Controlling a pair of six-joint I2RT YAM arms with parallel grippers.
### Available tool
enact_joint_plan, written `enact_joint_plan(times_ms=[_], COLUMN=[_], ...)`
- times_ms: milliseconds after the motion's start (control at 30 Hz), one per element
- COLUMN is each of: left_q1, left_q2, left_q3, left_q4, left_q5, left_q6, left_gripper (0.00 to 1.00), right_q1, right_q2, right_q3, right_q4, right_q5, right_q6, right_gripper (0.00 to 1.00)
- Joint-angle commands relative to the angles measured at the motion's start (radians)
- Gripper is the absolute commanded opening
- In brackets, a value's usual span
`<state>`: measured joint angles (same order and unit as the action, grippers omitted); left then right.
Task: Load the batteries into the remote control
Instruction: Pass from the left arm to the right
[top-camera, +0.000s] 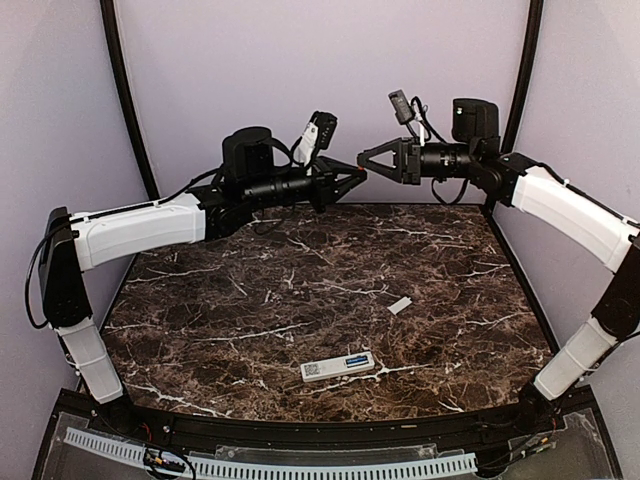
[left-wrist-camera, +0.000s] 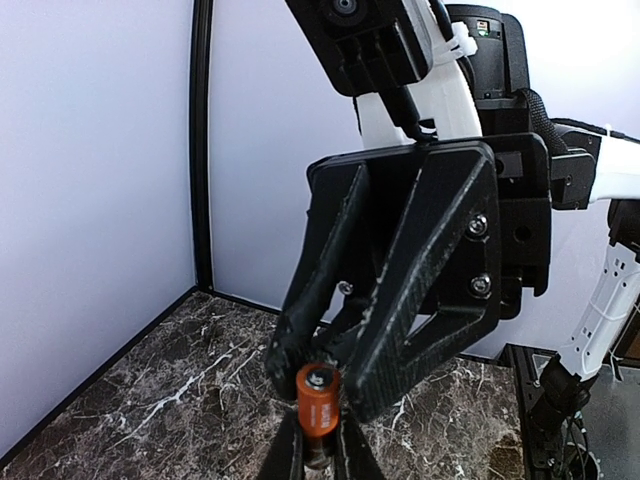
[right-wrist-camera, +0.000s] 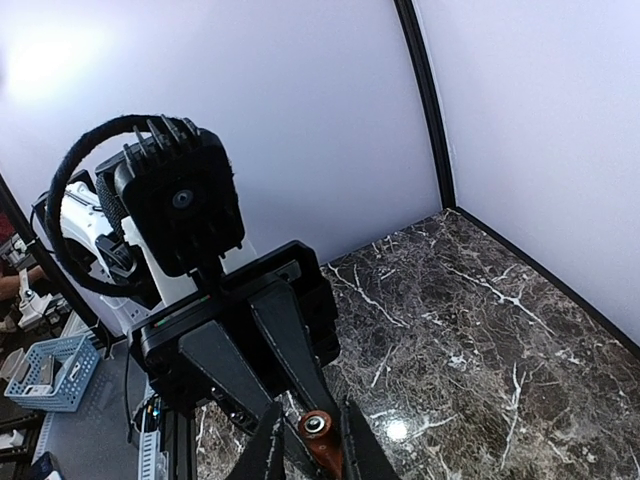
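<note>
High above the back of the table my two grippers meet tip to tip. My left gripper is shut on the lower part of the orange battery, which points toward the camera. My right gripper reaches in from the opposite side. Its fingers stand either side of the battery's free end with narrow gaps. The remote control lies far below near the table's front edge, back up, sticker at its left. The blue battery lies in its right half.
A small flat pale-grey cover lies on the dark marble table, right of the middle. Pale walls with black corner posts enclose the table. A perforated white strip runs along the front edge between the arm bases.
</note>
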<state>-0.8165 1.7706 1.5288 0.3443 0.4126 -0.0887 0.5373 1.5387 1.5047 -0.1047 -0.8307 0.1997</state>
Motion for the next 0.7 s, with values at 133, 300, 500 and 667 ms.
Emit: enact_joint_plan(times_ms=[133,300,500,667], left_q1=[0.000,0.000,0.000,0.000], left_q2=[-0.041,-0.042,-0.040,-0.040], left_q3=[-0.014,-0.016,-0.016,-0.016], left_q4=[0.021,0.037,0.053,0.049], left_q5=[0.022,0.016,0.013,0.016], left_q6=[-0.002,-0.021,-0.036,-0.044], left_gripper=[0.00,0.00,0.00,0.00], right_q1=[0.021,0.021,0.021,0.021], right_q2=[0.016,0.021,0.020,0.015], right_q3=[0.013,0.017,0.006,0.008], right_q4=[-0.009,-0.045,-0.056,-0.063], right_q5=[-0.017,-0.018,-0.027,-0.035], right_q6=[-0.010,-0.019,-0.010,-0.021], right_gripper=[0.06,0.07,0.11,0.02])
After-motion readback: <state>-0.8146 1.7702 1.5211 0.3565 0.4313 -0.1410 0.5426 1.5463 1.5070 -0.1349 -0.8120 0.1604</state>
